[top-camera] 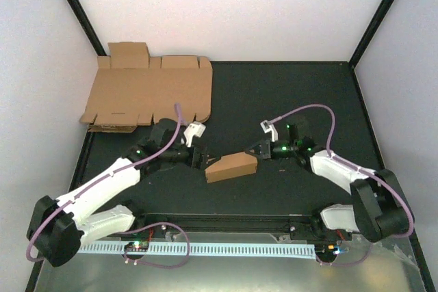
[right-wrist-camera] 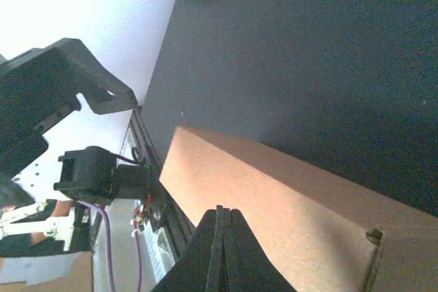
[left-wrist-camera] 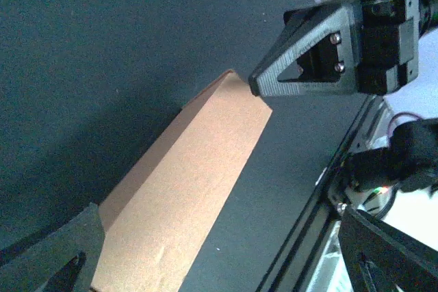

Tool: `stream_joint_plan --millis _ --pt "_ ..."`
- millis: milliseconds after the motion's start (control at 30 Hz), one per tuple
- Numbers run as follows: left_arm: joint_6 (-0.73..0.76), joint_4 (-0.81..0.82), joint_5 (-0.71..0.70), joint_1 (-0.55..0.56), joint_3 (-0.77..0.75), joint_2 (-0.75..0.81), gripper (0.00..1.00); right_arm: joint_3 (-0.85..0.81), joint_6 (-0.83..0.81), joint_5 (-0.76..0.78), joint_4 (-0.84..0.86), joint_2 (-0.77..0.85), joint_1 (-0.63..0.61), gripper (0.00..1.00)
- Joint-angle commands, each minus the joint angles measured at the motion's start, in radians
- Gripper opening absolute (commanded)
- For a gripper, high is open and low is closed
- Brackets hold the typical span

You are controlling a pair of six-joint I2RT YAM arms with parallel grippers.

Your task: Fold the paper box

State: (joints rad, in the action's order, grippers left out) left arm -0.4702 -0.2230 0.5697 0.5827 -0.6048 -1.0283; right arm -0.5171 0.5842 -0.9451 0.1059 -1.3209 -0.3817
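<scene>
Your paper box lies well apart from the cardboard sheet. The right gripper seems shut at its end farther from the sheet, not gripping it. The left gripper gapes wide at the nearer end.

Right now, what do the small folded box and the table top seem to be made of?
Paper box: plain brown cardboard, matte, with sharp fold lines. Table top: dark, matte, faintly speckled surface, perhaps a rubber mat or coated board; I cannot tell which.

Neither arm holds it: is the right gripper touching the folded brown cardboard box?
Touching. The left wrist view shows the right gripper meeting the brown cardboard box at its end.
</scene>
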Motion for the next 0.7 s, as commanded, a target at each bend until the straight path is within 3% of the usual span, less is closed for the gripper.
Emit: stream_joint_plan --millis 0,300,500,667 --pt "0.234 -0.246 -0.173 0.081 -0.156 -0.054 0.99 -0.075 -0.069 0.086 -0.161 0.082 -0.003 0.02" --pt "0.425 -0.513 -0.552 0.349 -0.457 -0.366 0.99 -0.147 -0.131 0.274 -0.371 0.273 -0.002 0.03" --pt "0.518 -0.620 -0.563 0.354 -0.585 -0.536 0.97 -0.161 -0.140 0.295 -0.411 0.348 -0.002 0.03" --pt "0.529 -0.658 -0.547 0.353 -0.642 -0.627 0.78 -0.150 -0.136 0.309 -0.413 0.373 -0.003 0.03"
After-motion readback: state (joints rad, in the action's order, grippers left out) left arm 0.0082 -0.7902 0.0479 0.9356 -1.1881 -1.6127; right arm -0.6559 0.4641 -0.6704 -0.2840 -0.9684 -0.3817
